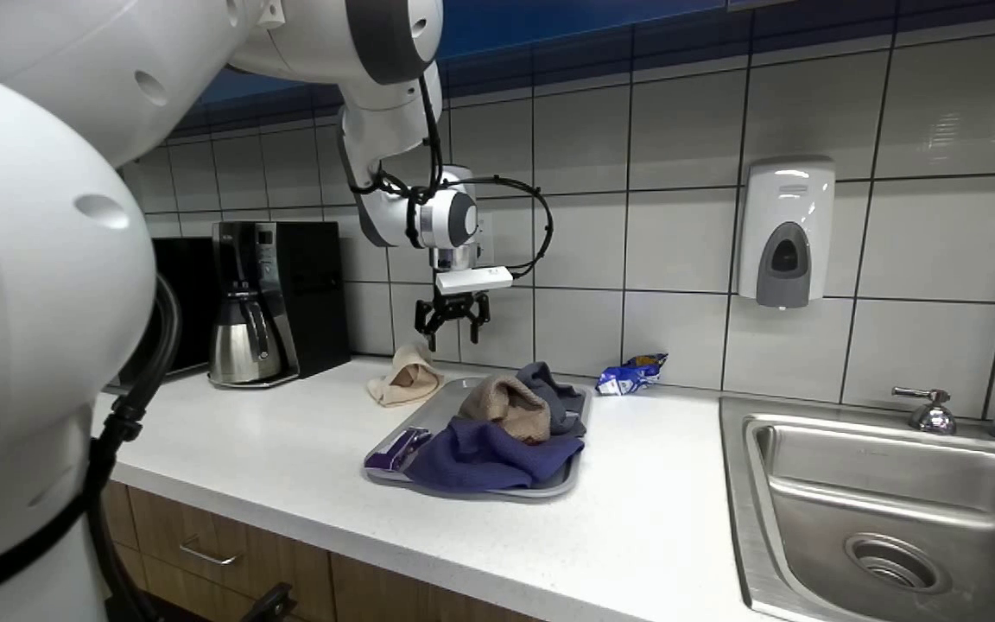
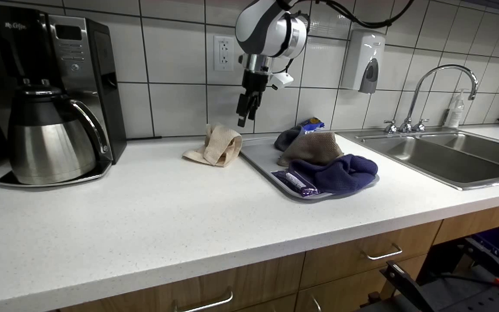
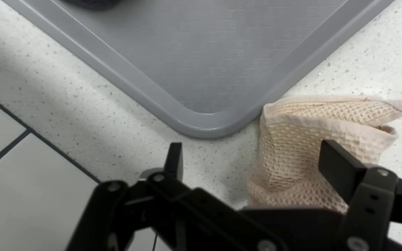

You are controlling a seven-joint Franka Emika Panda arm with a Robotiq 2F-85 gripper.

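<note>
Beige waffle-weave cloth [image 2: 219, 149] lies crumpled on the white counter [image 2: 145, 208], at a corner of the grey tray [image 3: 204, 127]; whether they touch is unclear. Its thin, flattened end points away from the tray, toward the coffee maker's [image 2: 59, 110] side; bunching hides any long axis. Above hangs the gripper [image 1: 453, 341], aimed downward, its fingers [image 3: 340, 170] spread apart. On the tray lie a brown cloth [image 1: 506, 406], a purple cloth [image 1: 497, 458], a slate cloth [image 1: 562, 402] and a purple packet [image 1: 398, 449]; a blue packet [image 1: 631, 374] sits by the wall [image 1: 679, 337].
</note>
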